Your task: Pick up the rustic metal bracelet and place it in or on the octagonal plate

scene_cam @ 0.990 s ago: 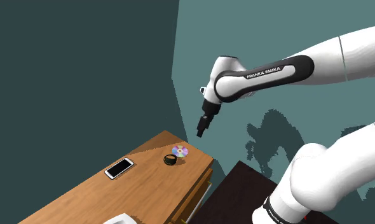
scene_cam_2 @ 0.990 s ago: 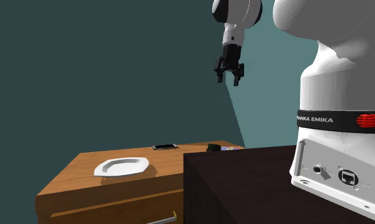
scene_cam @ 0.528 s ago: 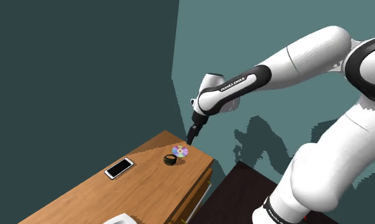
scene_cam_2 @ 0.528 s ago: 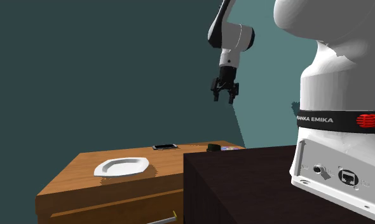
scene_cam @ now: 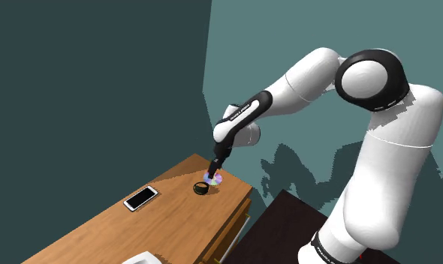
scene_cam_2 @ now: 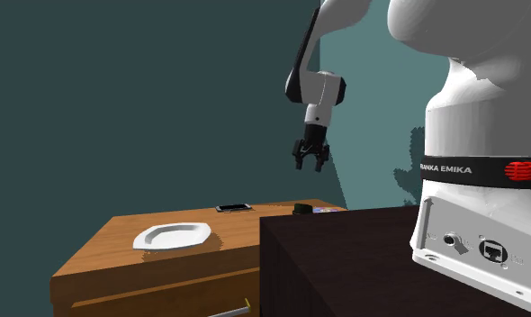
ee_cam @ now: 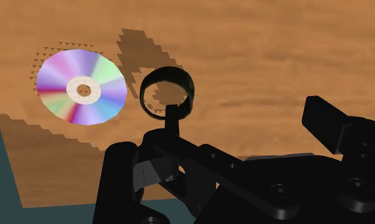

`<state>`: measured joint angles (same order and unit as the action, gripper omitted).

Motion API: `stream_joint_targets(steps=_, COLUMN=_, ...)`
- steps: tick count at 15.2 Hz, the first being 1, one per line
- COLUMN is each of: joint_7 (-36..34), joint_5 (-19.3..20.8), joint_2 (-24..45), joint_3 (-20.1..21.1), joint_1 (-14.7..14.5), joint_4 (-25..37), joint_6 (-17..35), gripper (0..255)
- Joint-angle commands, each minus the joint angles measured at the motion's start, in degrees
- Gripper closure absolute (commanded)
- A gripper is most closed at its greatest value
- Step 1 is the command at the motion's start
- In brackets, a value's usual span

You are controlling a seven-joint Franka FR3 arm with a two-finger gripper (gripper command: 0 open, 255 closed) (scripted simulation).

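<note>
Bracelet [scene_cam: 202,189], a dark ring, lay on the wooden table [scene_cam: 107,236] near the corner that met the teal wall, held by nothing. Left to right in the shoulder view: a white octagonal plate [scene_cam_2: 172,236] sat close to the table's drawer-front edge, toward the end away from the bracelet. A phone [scene_cam: 140,198] lay flat near the table's far edge, well apart from both. The bracelet came next, just beside an iridescent disc [scene_cam: 212,178] that lay nearer the corner; the wrist view showed a narrow strip of bare wood between them. The black gripper [scene_cam_2: 310,167] hung over the disc and bracelet, pointing down and well above the table top. Its fingers stood apart with nothing between them. The white arm [scene_cam: 378,150] arched over from the dark stand [scene_cam: 287,225] beside the table's drawer-front edge.
</note>
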<state>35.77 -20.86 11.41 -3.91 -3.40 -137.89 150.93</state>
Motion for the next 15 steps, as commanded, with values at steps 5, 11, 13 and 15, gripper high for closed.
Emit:
stream_joint_targets(steps=5, joint_7=7.17, joint_5=-6.21, joint_2=14.25, joint_3=3.40, joint_1=2.91, joint_4=9.16, joint_6=4.90, gripper=0)
stream_joint_targets(steps=11, joint_7=9.66, joint_5=-7.96, joint_2=23.00, joint_3=5.55, joint_1=4.53, joint_4=15.62, joint_6=7.34, gripper=0)
stream_joint_targets(steps=13, joint_7=9.96, joint_5=-8.32, joint_2=24.58, joint_3=5.99, joint_1=4.65, joint_4=16.34, joint_6=8.27, gripper=0)
stream_joint_targets(steps=15, joint_7=10.25, joint_5=-8.65, joint_2=26.18, joint_3=6.41, joint_1=4.77, joint_4=17.10, joint_6=9.16, gripper=0)
